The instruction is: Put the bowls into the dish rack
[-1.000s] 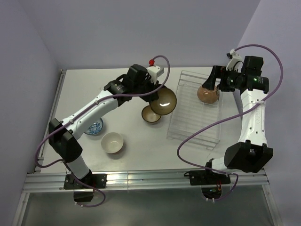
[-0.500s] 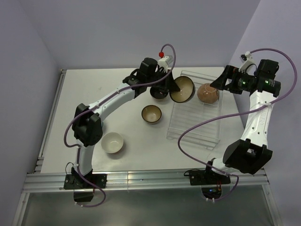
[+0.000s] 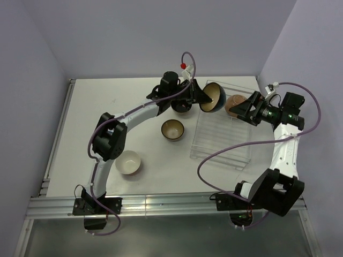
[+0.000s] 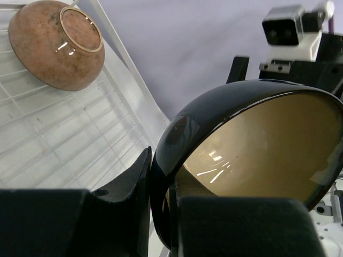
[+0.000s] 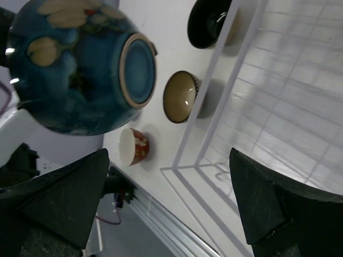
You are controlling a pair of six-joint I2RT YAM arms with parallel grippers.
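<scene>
Bowl in hand: dark blue bowl (image 3: 213, 97), tan inside, tipped on edge over the far left corner of the dish rack (image 3: 222, 144).
Left gripper (image 4: 163, 206): pinching that bowl's rim.
Right gripper (image 3: 241, 108): spread wide, holding nothing, beside the speckled brown bowl (image 3: 231, 103) resting in the rack.
Risk: likely knock against the brown bowl or rack wall; possible slip from the thin rim pinch.

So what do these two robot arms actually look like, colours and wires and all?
Both the left arm and right arm are white tubes linked by chunky black joints, ending in blocky matte-black jaws. A purple cable loops loosely along each. The left one has a small red cap near its wrist; the right wrist shows tiny green lights.
</scene>
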